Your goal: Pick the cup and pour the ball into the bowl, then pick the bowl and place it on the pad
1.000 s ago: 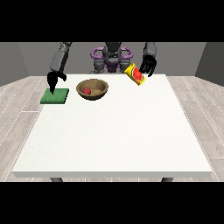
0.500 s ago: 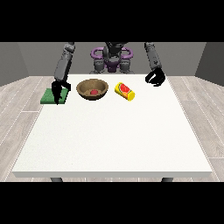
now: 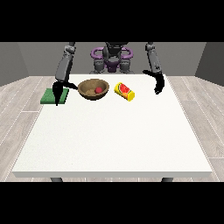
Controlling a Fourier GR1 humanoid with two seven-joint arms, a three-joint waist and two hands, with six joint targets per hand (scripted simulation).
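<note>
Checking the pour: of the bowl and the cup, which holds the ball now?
The brown bowl holds the red ball; the yellow cup lies tipped on the table beside it.

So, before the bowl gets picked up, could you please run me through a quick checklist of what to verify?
1. Ball inside the bowl: ok.
2. Cup released, lying on its side on the table beside the bowl: ok.
3. Hand at the view's right holds nothing, away from the cup: ok.
4. Pad free to take the bowl: not ok, the hand at the view's left hangs over it.
5. Bowl upright: ok.
6. Bowl gripped: not ok, neither hand holds it.
</note>
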